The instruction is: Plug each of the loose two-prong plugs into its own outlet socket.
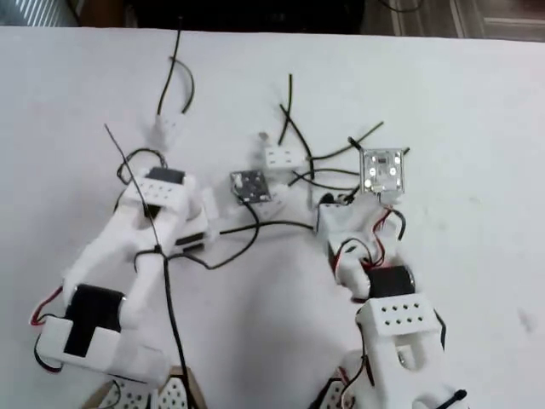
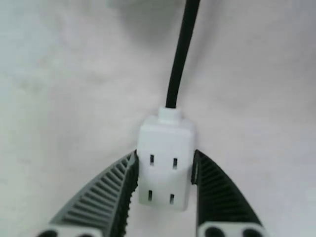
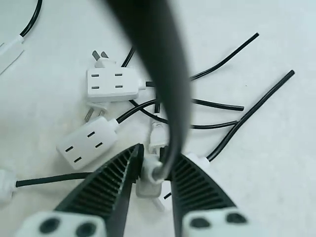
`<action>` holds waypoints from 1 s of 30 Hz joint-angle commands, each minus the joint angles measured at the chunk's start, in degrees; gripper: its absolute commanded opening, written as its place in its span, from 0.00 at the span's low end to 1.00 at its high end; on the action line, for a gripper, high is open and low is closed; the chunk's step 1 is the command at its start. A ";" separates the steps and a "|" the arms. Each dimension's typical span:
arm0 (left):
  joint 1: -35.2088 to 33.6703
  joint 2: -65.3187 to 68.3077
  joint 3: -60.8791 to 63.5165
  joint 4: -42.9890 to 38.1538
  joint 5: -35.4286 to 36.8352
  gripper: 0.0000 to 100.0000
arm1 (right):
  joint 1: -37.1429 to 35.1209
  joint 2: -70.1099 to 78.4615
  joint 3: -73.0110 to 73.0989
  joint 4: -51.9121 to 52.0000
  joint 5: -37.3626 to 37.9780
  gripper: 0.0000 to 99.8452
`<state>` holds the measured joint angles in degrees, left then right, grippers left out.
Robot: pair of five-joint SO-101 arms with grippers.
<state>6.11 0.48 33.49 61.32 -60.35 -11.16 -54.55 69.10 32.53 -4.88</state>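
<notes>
One socket (image 2: 164, 170) inside left end effector (image 2: 164, 158)

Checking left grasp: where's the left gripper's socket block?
Left wrist view: the socket block is clamped in the left gripper; high view: left side of the table.

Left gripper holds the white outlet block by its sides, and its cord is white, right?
No: the cord is black, as the left wrist view shows. The left gripper does hold the white outlet block by its sides.

surface: white table (image 1: 477, 94) | beyond far edge: dark strip (image 1: 255, 13) | light: even
</notes>
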 commanded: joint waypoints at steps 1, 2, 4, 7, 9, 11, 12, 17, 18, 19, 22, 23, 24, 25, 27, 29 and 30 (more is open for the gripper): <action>1.63 -8.31 -0.79 2.90 1.85 0.02 | 1.54 0.22 -2.99 -1.54 -0.88 0.02; 1.45 -10.59 -0.79 3.52 1.85 0.02 | 2.07 0.22 -2.99 -2.24 -0.97 0.02; 1.36 -14.90 -0.79 4.66 1.85 0.02 | 3.30 0.22 -2.99 -2.86 -0.97 0.02; 1.63 -20.18 -0.70 5.89 2.02 0.02 | 4.00 0.22 -2.99 -2.86 -0.97 0.02; 1.71 -22.64 -0.26 5.71 4.40 0.02 | 4.00 0.22 -2.99 -2.86 -1.05 0.02; 1.71 -23.96 -0.53 5.63 7.56 0.02 | 4.44 0.22 -2.99 -2.86 -1.05 0.02; 1.71 -24.48 -0.53 5.63 8.62 0.02 | 4.70 0.22 -2.99 -2.95 -1.05 0.02; 3.91 -24.31 3.25 -1.76 17.23 0.02 | 5.49 0.22 -2.99 -3.74 -1.05 0.02; 5.32 -23.78 4.84 -3.60 18.73 0.02 | 5.49 0.22 -2.99 -3.74 -1.05 0.02; 6.81 -23.16 6.51 -5.27 19.87 0.02 | 5.49 0.22 -2.99 -3.74 -1.05 0.02; 11.21 -20.62 9.85 -9.05 24.26 0.02 | 5.41 0.22 -2.99 -3.74 -1.05 0.02; 12.35 -19.47 10.37 -10.02 25.93 0.02 | 5.32 0.22 -2.99 -3.74 -1.05 0.02; 13.41 -18.24 10.64 -10.64 27.25 0.02 | 5.23 0.22 -2.99 -3.74 -1.05 0.02; 14.29 -16.84 10.55 -10.81 28.13 0.02 | 5.23 0.22 -2.99 -3.74 -1.05 0.02; 15.52 -13.41 9.93 -10.90 28.92 0.04 | 5.14 0.22 -2.99 -3.56 -1.05 0.02; 15.69 -9.80 8.88 -10.55 29.10 0.11 | 5.05 0.22 -2.99 -3.47 -1.05 0.02; 15.60 -8.22 8.44 -10.55 29.27 0.17 | 5.05 0.22 -2.99 -3.47 -1.05 0.02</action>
<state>20.79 -11.30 44.04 51.91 -32.57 -6.07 -54.55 69.10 29.98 -5.32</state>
